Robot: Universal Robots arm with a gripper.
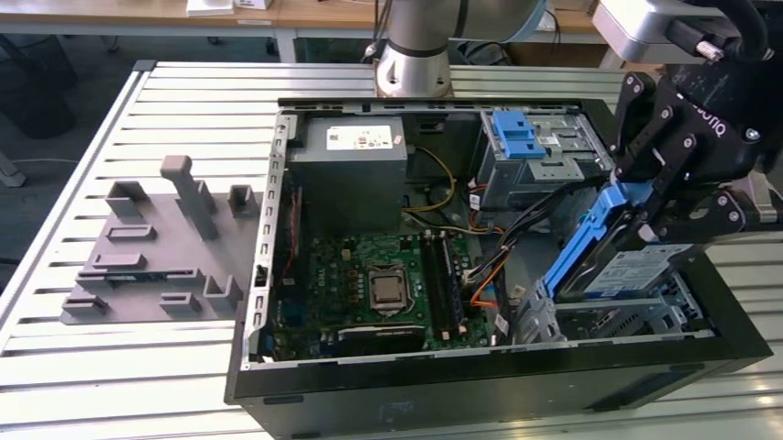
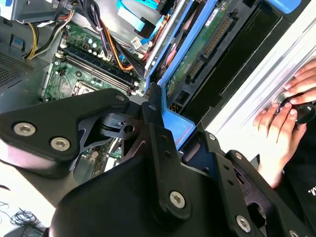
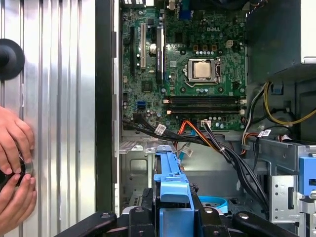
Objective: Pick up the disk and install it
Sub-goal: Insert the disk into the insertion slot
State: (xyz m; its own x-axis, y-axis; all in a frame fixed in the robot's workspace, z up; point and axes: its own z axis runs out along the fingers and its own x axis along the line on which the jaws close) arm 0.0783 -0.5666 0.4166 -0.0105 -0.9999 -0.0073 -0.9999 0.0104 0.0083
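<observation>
The disk [image 1: 626,266], silver-grey with a blue-and-white label and blue side rails, hangs tilted over the metal drive cage [image 1: 636,319] at the exterior view's right end of the open computer case [image 1: 490,385]. Its lower end dips into the cage. My gripper [image 1: 648,203] is shut on the disk's upper end. In the first wrist view the disk's blue rail [image 3: 171,190] runs out between my black fingers [image 3: 139,217] toward the case floor. The second wrist view shows the disk's green circuit underside [image 2: 197,59] and blue rail [image 2: 177,123].
Inside the case lie the motherboard [image 1: 380,284], a grey power supply box [image 1: 355,151], a blue latch piece [image 1: 520,136] and loose cables [image 1: 483,275]. A grey fixture block [image 1: 153,257] sits on the slatted table at the exterior view's left. A person's hands [image 3: 15,168] rest beside the case.
</observation>
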